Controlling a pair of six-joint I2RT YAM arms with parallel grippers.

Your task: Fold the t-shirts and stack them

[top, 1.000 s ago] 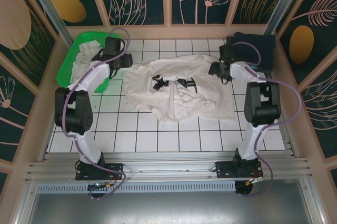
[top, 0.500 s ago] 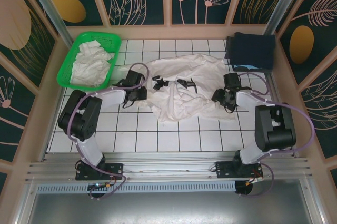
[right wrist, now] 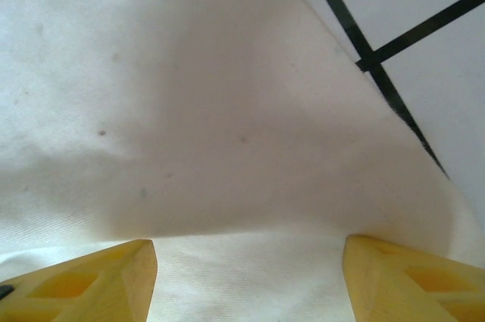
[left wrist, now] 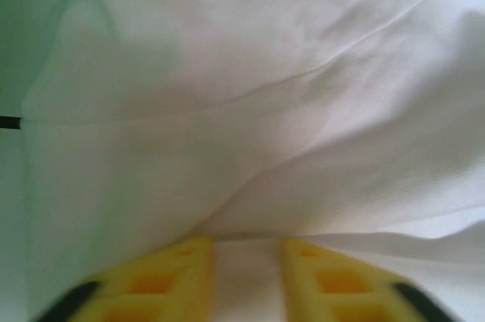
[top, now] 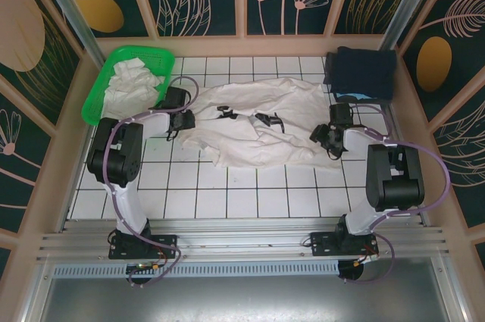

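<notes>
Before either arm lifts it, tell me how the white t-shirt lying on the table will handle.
Probably floppy: the white t-shirt lies crumpled in soft folds, so it should sag from any pinch point. Likely light: it looks like thin cloth, finely creased in the left wrist view. Pushed, it would probably bunch up rather than slide whole over the tiled table.

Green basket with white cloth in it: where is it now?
In the overhead view, the green basket sits at the far left corner of the tiled table, just left of the spread white t-shirt.
</notes>
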